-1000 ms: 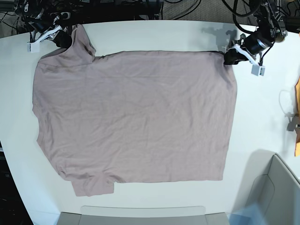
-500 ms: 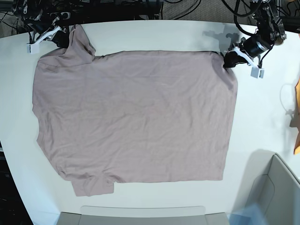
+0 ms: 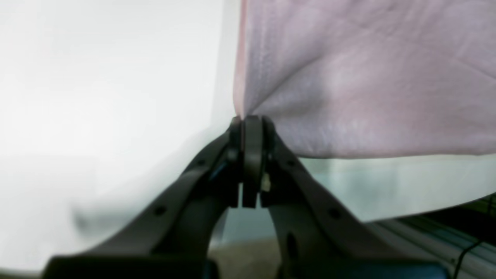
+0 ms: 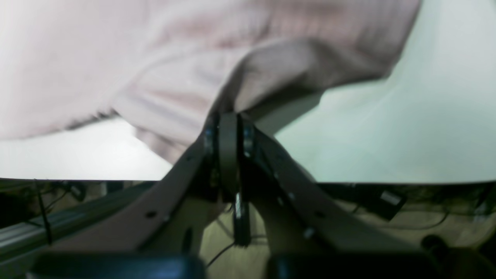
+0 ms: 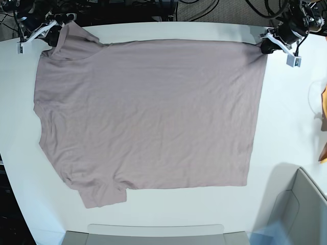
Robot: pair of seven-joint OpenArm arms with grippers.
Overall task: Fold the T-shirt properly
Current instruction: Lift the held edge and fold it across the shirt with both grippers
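Observation:
The mauve-pink T-shirt lies spread flat on the white table, one sleeve at the near left. My left gripper is shut on the shirt's far right corner, at the table's back right. In the left wrist view the closed gripper pinches the cloth, lifted slightly off the table. My right gripper is shut on the far left sleeve at the back left. In the right wrist view the closed gripper holds bunched cloth.
An orange cloth shows at the right edge. A grey bin stands at the near right and a grey tray edge runs along the front. Cables and dark gear lie behind the table's far edge.
Both grippers have pulled back and outward with the cloth. The shirt's far edge now lies closer to the table's back edge and is stretched wider and straighter.

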